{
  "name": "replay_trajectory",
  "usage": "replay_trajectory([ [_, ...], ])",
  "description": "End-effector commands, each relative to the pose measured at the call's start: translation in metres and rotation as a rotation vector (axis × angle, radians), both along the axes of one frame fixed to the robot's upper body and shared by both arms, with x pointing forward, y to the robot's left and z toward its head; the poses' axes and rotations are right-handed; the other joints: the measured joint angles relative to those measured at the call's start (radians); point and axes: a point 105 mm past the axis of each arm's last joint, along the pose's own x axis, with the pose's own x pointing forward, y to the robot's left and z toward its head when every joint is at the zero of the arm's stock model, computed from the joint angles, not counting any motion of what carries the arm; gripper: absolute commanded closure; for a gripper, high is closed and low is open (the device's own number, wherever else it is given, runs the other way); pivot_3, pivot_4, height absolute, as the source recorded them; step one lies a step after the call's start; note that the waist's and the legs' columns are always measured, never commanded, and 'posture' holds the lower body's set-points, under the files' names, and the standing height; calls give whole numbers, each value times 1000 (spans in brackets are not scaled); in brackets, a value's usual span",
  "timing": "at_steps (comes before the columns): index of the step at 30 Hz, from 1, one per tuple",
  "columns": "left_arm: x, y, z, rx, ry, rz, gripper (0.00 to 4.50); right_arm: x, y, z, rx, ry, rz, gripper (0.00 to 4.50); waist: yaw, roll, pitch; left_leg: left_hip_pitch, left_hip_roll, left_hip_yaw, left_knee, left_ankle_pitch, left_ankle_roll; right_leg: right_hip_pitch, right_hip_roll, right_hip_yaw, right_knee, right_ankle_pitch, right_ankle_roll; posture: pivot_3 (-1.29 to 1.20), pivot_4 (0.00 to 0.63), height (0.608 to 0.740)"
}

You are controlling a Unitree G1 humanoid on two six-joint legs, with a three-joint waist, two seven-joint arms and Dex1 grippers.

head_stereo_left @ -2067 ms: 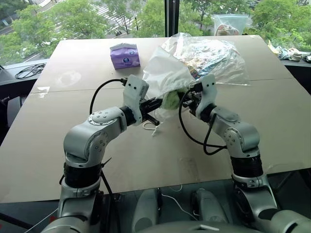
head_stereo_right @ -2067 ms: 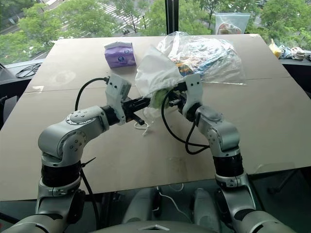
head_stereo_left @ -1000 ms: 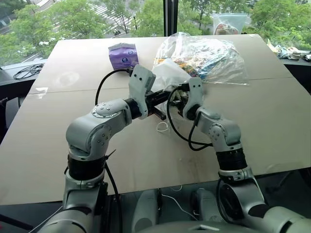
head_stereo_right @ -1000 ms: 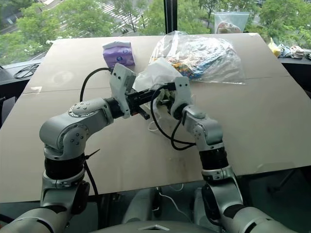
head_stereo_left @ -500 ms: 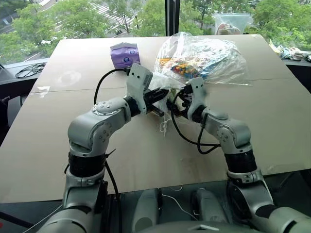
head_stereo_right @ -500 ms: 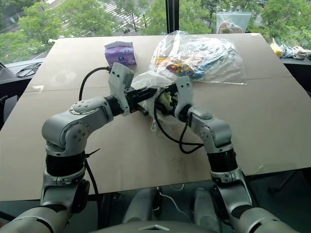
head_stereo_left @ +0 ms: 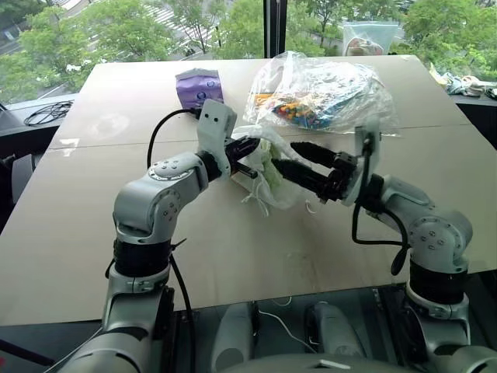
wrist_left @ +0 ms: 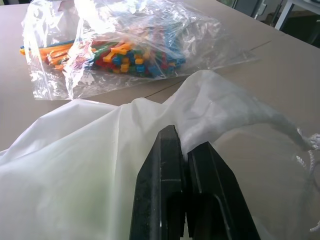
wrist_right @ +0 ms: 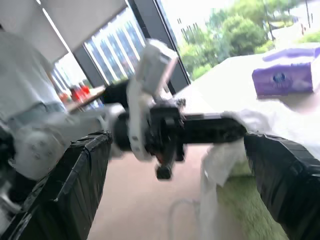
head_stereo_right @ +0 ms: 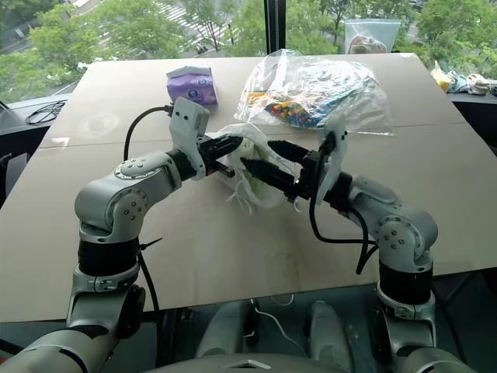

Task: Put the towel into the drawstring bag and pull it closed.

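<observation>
Left hand [head_stereo_left: 247,148] clenched on the drawstring bag's [head_stereo_left: 273,172] rim, held just above the table [head_stereo_left: 93,217]. Right hand [head_stereo_left: 289,159] released, fingers spread beside the bag, drawn back since a second ago. Towel [head_stereo_left: 265,159] showed green inside the bag. Stuffing judged done; next, catch the cord [head_stereo_left: 256,200] and pull shut.

Left gripper [wrist_left: 182,145] fingers pinch drawstring bag [wrist_left: 75,165]; clear plastic bag [wrist_left: 125,45] of colourful pieces behind on table [wrist_left: 280,75].
</observation>
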Motion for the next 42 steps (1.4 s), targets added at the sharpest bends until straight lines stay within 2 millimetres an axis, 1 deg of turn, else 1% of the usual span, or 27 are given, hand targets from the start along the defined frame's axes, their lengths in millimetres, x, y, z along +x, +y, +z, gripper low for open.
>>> replay_trajectory([
  [1, 1, -1, 17, -11, -71, -3, 4500, 13, -13, 9, 33, -17, -136, 38, 1, 0, 0, 0, 0, 0, 0, 0, 0, 0, 0, 0, 0, 0, 0, 0, 150, 740],
  [2, 2, -1, 18, -13, -73, -1, 4500, 23, -19, -1, -31, -1, -205, 38, 1, 0, 0, 0, 0, 0, 0, 0, 0, 0, 0, 0, 0, 0, 0, 0, 150, 740],
  [3, 2, 0, 19, -16, -75, 1, 4500, 25, -24, -15, -139, -12, -229, 38, 3, 0, 0, 0, 0, 0, 0, 0, 0, 0, 0, 0, 0, 0, 0, 0, 150, 740],
  [4, 2, 0, 19, -18, -75, 4, 4500, 22, -28, -32, -263, -23, -220, 38, 8, 0, 0, 0, -1, 1, 1, 0, 0, 0, 0, 0, -1, 0, 0, 0, 150, 740],
  [6, 2, 0, 18, -17, -74, 3, 4500, 15, -35, -58, -433, -23, -178, 38, 18, 0, 0, 0, -1, 2, 1, 0, 0, 1, -2, 0, -3, -2, -4, 0, 150, 740],
  [8, 1, -1, 16, -5, -73, -2, 4500, 17, -48, -84, -602, -11, -191, 38, 20, 0, 1, -1, -1, 2, 0, 0, 0, 0, -2, 0, -3, -2, -4, 0, 150, 740],
  [9, 1, 0, 15, -3, -73, -3, 4500, 22, -56, -93, -664, -16, -228, 38, 18, 0, 1, -1, -1, 2, 0, 0, 0, 0, -1, 1, -3, -2, -4, 0, 150, 740],
  [10, 1, 0, 15, -4, -72, -1, 4500, 28, -61, -97, -696, -18, -263, 38, 16, 0, 1, -1, -1, 2, 0, 0, 0, 0, 0, 1, -3, -2, -4, 0, 150, 740],
  [12, 1, 2, 15, -4, -72, 2, 4500, 35, -64, -101, -713, -12, -295, 38, 14, 0, 1, -1, -1, 2, 0, 0, 0, 0, 0, 0, -2, -2, -3, 0, 150, 740],
  [16, 0, 2, 15, -2, -71, 5, 4500, 38, -53, -115, -755, -18, -288, 38, 15, 0, 1, -1, -1, 2, 1, 0, 0, 0, 0, 0, -2, -1, -1, 0, 150, 740],
  [19, 0, 3, 14, 0, -71, 9, 4500, 43, -47, -117, -721, -1, -313, 830, 19, 0, 1, -1, -1, 1, 1, 0, 0, 0, 0, 0, -2, 0, 0, 0, 150, 740],
  [21, 0, 4, 14, 4, -68, 9, 4500, 43, -45, -119, -716, -11, -307, 1741, 23, 0, 1, -1, -1, 2, 1, 0, 0, 0, 0, 0, -2, 0, 0, 0, 150, 740],
  [22, 0, 4, 13, 7, -65, 8, 4500, 45, -46, -119, -723, -14, -319, 2276, 23, 0, 1, -1, -1, 2, 1, 0, 0, 0, 0, 0, -2, 0, 0, 0, 150, 740],
  [23, 0, 4, 13, 8, -60, 5, 4500, 48, -49, -120, -724, -13, -337, 2382, 26, 0, 1, -1, -1, 2, 1, 0, 0, 0, 0, 0, -2, 0, 0, 0, 150, 740],
  [24, 0, 4, 12, 8, -54, 5, 4500, 50, -51, -119, -720, -11, -354, 3109, 26, 0, 1, -1, -1, 2, 1, 0, 0, 1, 0, 0, -2, 0, 0, 0, 150, 740],
  [25, -1, 4, 11, 7, -49, 3, 4500, 52, -52, -118, -709, -8, -367, 3226, 26, 0, 1, -1, -1, 2, 1, 0, 0, 1, 0, 0, -2, 0, 0, 0, 150, 740],
  [26, -2, 3, 11, -3, -45, -10, 4500, 53, -53, -116, -693, -3, -379, 3619, 26, 0, 1, -1, -1, 2, 1, 0, 0, 1, 0, 0, -2, 0, 0, 0, 150, 740],
  [27, -3, 3, 12, -18, -42, -23, 4500, 54, -54, -115, -680, 3, -389, 4116, 25, 0, 1, -1, -1, 2, 1, 0, 0, 1, 0, 0, -2, 0, 0, 0, 150, 740],
  [28, -4, 2, 14, -38, -39, -31, 4500, 54, -54, -114, -671, 7, -397, 4459, 25, 0, 1, -1, -1, 2, 1, 0, 0, 1, 0, 0, -2, 0, 0, 0, 150, 740],
  [31, -8, 2, 24, -135, -45, -69, 4500, 56, -54, -114, -668, 16, -412, 4459, 25, 0, 1, -1, -1, 2, 1, 0, 0, 1, 0, 0, -2, 0, 0, 0, 150, 740],
  [33, -8, 4, 27, -157, -44, -72, 3924, 57, -52, -115, -672, 18, -411, 4500, 25, 0, 1, -1, -1, 2, 1, 0, 0, 1, 0, 0, -2, 0, 0, 0, 150, 740],
  [34, -9, 5, 29, -158, -49, -73, 3739, 58, -50, -116, -669, 25, -412, 4500, 25, 0, 1, -1, -1, 2, 1, 0, 0, 1, 0, 0, -2, 0, 0, 0, 150, 740],
  [36, -11, 10, 34, -149, -76, -66, 2792, 58, -48, -118, -666, 33, -413, 4500, 24, 0, 1, -1, -1, 2, 1, 0, 0, 1, 0, 0, -2, 0, 0, 0, 150, 740],
  [37, -11, 13, 40, -136, -104, -55, 2270, 59, -48, -118, -666, 36, -415, 4500, 24, 0, 1, -1, -1, 2, 1, 0, 0, 1, 0, 0, -2, 0, 0, 0, 150, 740],
  [39, -14, 19, 53, -148, -142, -51, 1427, 60, -49, -118, -666, 41, -423, 4500, 24, 0, 1, -1, -1, 3, 1, 0, 0, 1, 0, 0, -2, 0, 0, 0, 150, 740],
  [40, -17, 21, 61, -170, -158, -59, 886, 60, -49, -118, -666, 45, -428, 4500, 24, 0, 1, -1, -1, 3, 1, 0, 0, 1, 0, 0, -2, 0, 0, 0, 150, 740],
  [42, -27, 31, 69, -184, -171, -92, 886, 61, -51, -118, -667, 49, -435, 4500, 24, 0, 1, -1, -1, 2, 1, 0, 0, 1, 0, 0, -2, 0, 0, 0, 150, 740],
])
